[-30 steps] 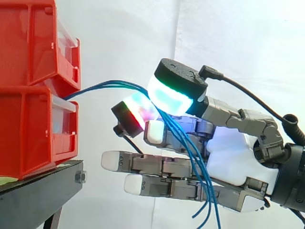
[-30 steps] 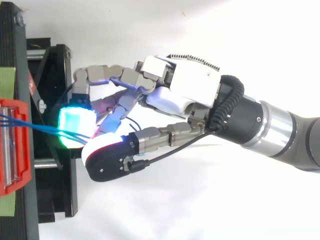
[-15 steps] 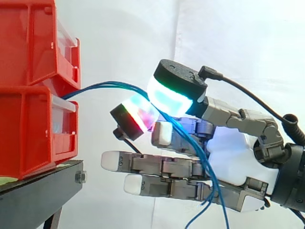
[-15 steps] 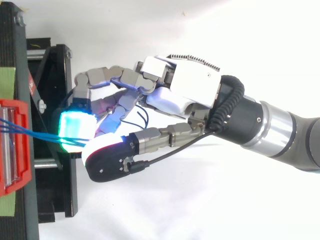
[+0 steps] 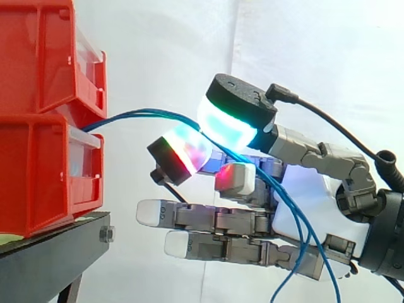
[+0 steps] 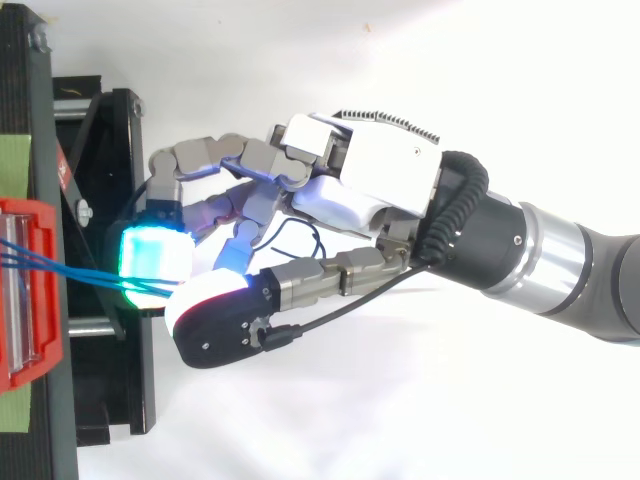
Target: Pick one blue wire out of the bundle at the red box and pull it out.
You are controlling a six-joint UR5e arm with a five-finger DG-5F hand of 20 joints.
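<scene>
Backdrop is a plain white fabric curtain (image 5: 164,50). On the left we've got stacked red plastic bins (image 5: 44,120) sitting on a black metal stand (image 5: 57,249), with no tabletop as such. From above, the stand has a strip of green tape (image 6: 12,165) at its left edge.

The thin blue wires (image 5: 145,114) come out from between the upper and lower bin fronts and arch over to the right. They then run down across the palm and off the bottom of the side view.

The robot's multi-fingered hand (image 5: 309,208) reaches in from the right, well clear of the bins. It's closed on the wires: a big cyan-green pad on top and a smaller red-and-cyan pad below pinch them right at the top of the arch. Another finger is curled in just beside the wires with its pad glowing red. The lower fingers lie straight, white tips pointing at the bins, touching nothing.

Several wires sit in the pinch.
</scene>
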